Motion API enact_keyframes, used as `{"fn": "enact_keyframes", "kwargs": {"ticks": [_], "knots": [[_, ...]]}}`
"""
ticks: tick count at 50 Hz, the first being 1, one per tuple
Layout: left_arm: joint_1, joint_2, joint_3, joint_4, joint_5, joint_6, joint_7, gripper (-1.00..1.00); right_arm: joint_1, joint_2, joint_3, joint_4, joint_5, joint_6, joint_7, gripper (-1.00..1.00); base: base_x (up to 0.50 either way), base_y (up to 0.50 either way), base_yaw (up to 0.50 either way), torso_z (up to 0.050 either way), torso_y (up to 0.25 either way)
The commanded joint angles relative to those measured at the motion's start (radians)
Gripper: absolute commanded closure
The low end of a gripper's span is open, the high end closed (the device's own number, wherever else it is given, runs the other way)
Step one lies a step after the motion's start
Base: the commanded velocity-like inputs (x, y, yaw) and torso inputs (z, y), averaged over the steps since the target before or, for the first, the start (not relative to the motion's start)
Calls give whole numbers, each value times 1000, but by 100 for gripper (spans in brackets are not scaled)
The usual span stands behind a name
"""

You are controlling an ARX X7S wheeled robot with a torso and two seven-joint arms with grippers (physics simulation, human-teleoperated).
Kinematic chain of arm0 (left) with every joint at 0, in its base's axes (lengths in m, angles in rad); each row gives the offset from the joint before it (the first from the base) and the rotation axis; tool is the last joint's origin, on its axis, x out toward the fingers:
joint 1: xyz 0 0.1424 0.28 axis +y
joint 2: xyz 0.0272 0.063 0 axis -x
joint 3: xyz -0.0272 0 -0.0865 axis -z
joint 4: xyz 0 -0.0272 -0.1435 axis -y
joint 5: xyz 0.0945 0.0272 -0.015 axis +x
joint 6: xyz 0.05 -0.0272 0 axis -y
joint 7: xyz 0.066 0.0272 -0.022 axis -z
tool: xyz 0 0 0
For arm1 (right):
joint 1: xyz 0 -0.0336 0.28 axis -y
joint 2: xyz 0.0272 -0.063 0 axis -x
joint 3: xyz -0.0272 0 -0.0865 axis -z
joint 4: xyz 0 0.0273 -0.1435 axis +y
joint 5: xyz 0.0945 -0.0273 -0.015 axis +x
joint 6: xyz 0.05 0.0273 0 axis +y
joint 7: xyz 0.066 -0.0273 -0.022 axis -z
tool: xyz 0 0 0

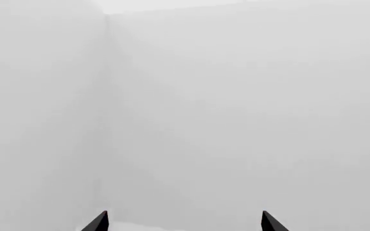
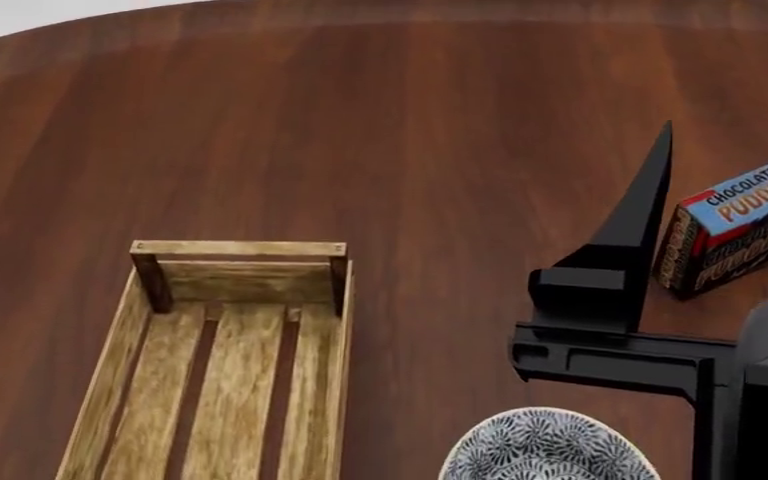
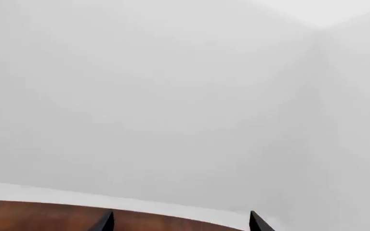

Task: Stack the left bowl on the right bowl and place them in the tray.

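The tray (image 2: 217, 365) is seen on the dark wood table (image 2: 398, 130), left of a patterned bowl (image 2: 544, 450) at the near edge. The right gripper (image 3: 179, 222) is held released above the table, beside the pudding box (image 2: 738, 228); the left gripper (image 1: 183, 222) is spread too, facing white walls.

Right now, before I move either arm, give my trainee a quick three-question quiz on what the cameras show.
1. True or false: the tray already holds a bowl.
2. Which object stands nearest the right gripper in the head view? A) the chocolate pudding box B) the tray C) the patterned bowl
3. Fill in: both wrist views show fingertips spread apart with ____ between them.

Key: 1. False, its slatted floor is bare as far as it shows. 2. A, the box stands just beside the finger. 3. Nothing; both grippers are open, the left gripper facing only white walls.
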Motion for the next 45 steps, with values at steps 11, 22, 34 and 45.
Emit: {"fn": "enact_keyframes", "kwargs": {"ticks": [11,22,34,45], "knots": [[2,-101,-71,0,-29,-30,79,-100,43,-21,-14,34,75,37,-1,-100,-2,0,0,0,-114],[26,-174,-272,0,-146,-132,131,-100,292,-72,-62,129,417,241,-73,-100,0,0,0,0,0],[111,-174,-297,0,-97,-101,89,-100,594,-102,-174,269,892,477,-89,-100,0,0,0,0,0],[159,-174,-282,0,-40,-63,65,-100,724,-135,-275,402,1154,617,-158,-100,0,0,0,0,0]]}}
